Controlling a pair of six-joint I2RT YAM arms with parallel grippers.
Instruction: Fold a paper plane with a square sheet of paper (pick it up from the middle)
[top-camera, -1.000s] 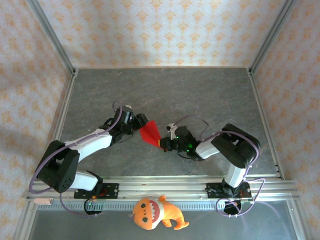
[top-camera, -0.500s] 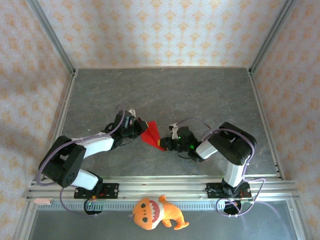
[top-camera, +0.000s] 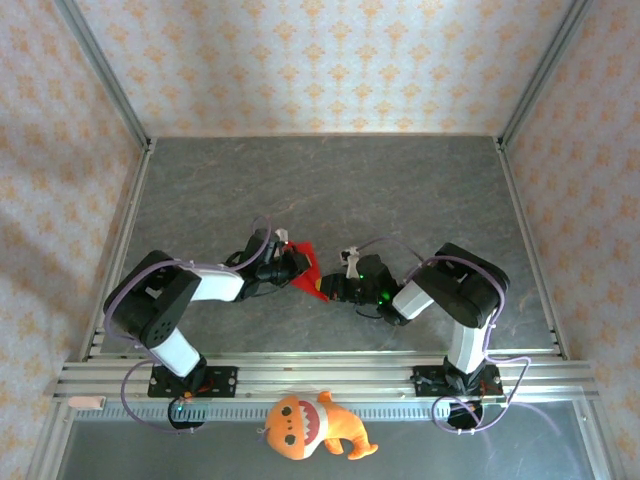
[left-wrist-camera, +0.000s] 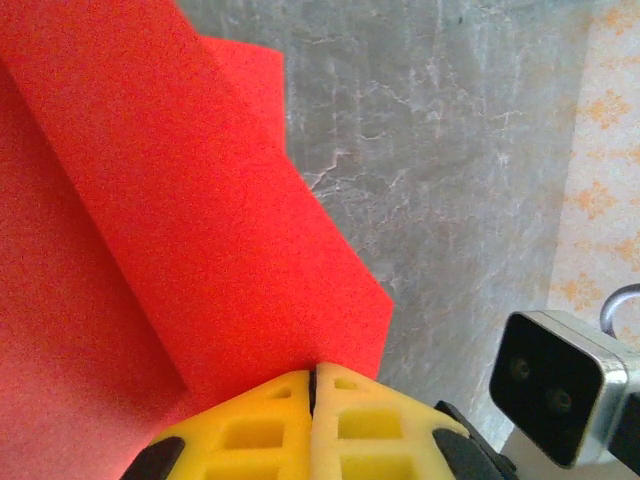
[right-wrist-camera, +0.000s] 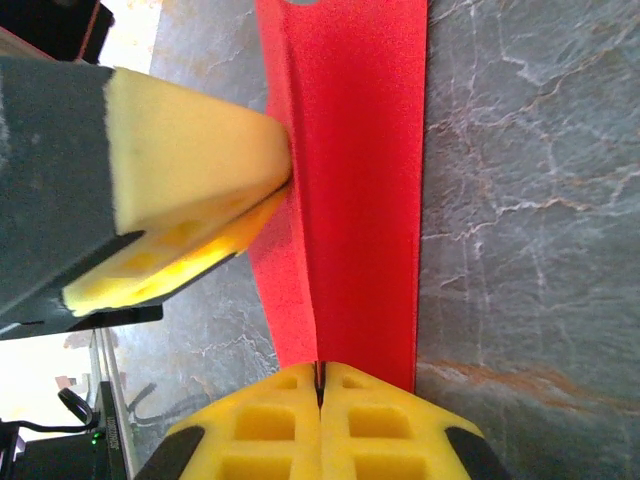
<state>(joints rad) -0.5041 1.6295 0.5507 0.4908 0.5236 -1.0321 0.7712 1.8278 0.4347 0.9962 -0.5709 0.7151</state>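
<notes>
The creased red sheet of paper (top-camera: 308, 270) sits a little nearer the near edge than the middle of the desk (top-camera: 330, 180), held between the two arms. The left pincer (top-camera: 296, 262) is closed on its left side. In the left wrist view, its yellow fingertips (left-wrist-camera: 260, 430) meet with the paper's (left-wrist-camera: 150, 200) edge caught at their seam. The right pincer (top-camera: 324, 290) is closed on the narrow near end. In the right wrist view, its pads (right-wrist-camera: 270, 420) press together below a long folded strip (right-wrist-camera: 350, 150) with a ridge running up it, and the left pincer's yellow pad (right-wrist-camera: 190, 160) pinches that ridge from the side. Bare grey surface runs from the paper to the far edge and both far corners, with narrower strips along the left and right edges. Patterned walls (top-camera: 320, 60) on metal posts bound those three edges. An orange plush toy (top-camera: 310, 425) lies beyond the rail (top-camera: 330, 372) at the near edge, well apart from the paper.
</notes>
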